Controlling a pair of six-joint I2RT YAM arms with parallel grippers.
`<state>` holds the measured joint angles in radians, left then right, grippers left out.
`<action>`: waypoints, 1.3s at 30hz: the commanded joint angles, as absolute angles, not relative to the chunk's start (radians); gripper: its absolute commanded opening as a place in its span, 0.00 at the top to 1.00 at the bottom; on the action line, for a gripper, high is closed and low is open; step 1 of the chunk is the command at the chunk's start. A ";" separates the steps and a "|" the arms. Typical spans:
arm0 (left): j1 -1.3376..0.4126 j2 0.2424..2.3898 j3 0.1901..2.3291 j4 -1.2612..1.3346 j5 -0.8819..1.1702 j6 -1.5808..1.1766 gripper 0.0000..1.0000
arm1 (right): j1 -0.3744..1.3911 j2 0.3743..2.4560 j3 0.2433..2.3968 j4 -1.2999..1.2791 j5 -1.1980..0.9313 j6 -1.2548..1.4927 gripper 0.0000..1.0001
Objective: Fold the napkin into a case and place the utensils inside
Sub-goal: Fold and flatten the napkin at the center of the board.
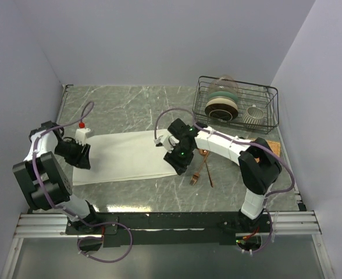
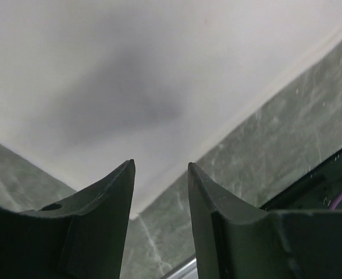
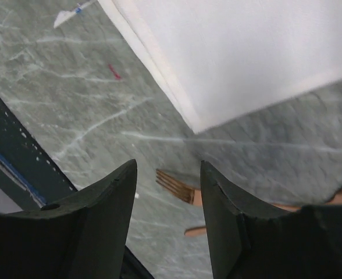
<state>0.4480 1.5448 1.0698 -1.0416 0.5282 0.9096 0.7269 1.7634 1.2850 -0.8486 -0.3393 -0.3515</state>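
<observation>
While the left claw and right claw hang spread and empty at the napkin's ends, pinch both corners evenly.

One napkin, one fork, one spoon, one wire rack, perhaps five dishes in it, one orange mat
</observation>
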 commanded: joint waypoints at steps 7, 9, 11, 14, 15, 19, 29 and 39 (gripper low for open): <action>0.451 1.457 0.937 -0.989 0.413 0.962 0.54 | 0.816 1.841 1.292 -0.681 -0.255 -0.356 0.46; 0.451 1.468 0.934 -0.982 0.410 0.954 0.54 | 0.818 1.855 1.286 -0.673 -0.235 -0.367 0.46; 0.451 1.473 0.936 -0.973 0.407 0.953 0.54 | 0.819 1.864 1.276 -0.663 -0.212 -0.377 0.46; 0.451 1.479 0.934 -0.963 0.406 0.953 0.54 | 0.821 1.868 1.270 -0.652 -0.193 -0.385 0.49; 0.451 1.482 0.936 -0.963 0.407 0.953 0.54 | 0.818 1.868 1.269 -0.652 -0.184 -0.385 0.50; 0.451 1.496 0.946 -0.962 0.405 0.951 0.55 | 0.822 1.861 1.246 -0.646 -0.179 -0.400 0.53; 0.453 1.508 0.966 -0.972 0.403 0.960 0.58 | 0.831 1.847 1.219 -0.634 -0.183 -0.402 0.62; 0.460 1.462 0.971 -1.034 0.428 1.022 0.70 | 0.828 1.799 1.249 -0.686 -0.192 -0.416 1.00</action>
<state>0.4507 1.5032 0.9375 -0.9848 0.3943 0.9604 0.8223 1.8545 1.2247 -0.6582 -0.1875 -0.4053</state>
